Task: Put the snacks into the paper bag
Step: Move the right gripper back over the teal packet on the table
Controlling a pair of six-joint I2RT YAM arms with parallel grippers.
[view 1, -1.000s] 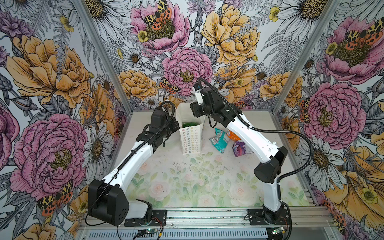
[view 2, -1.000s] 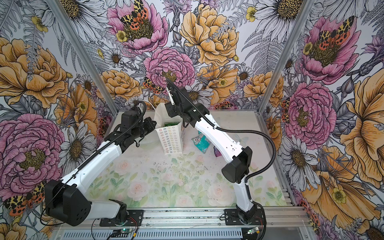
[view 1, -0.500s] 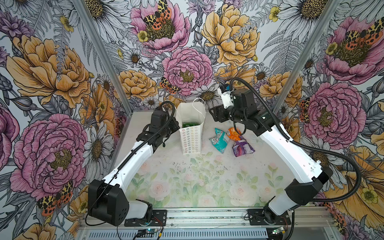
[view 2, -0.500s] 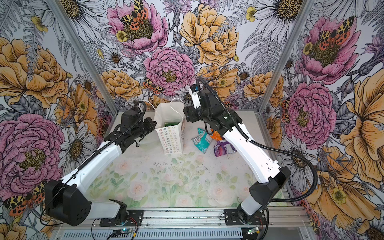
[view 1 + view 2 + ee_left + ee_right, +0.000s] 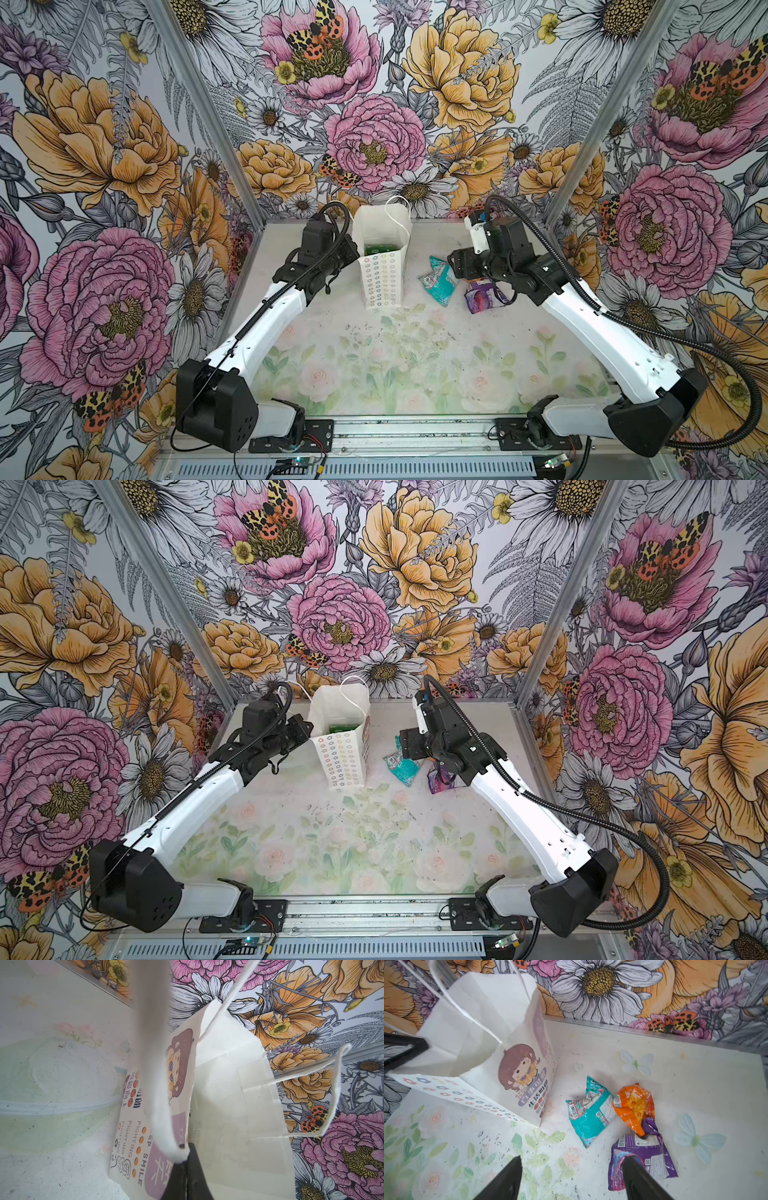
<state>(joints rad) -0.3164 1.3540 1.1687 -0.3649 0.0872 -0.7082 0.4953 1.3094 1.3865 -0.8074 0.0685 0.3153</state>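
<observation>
Paper bag stands upright at 12 o'clock on the table, mouth open — green packet visible inside. Left gripper sits at the bag's 9 o'clock, pressed together on its string handle. Teal packet, orange packet and purple packet lie clustered at the bag's 3 o'clock. Right gripper spread wide, holding nothing — one finger overlaps the purple packet's edge.

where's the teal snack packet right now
In both top views the teal packet lies on the table, right of the paper bag and apart from it. The right wrist view shows the orange packet right beside it.
</observation>
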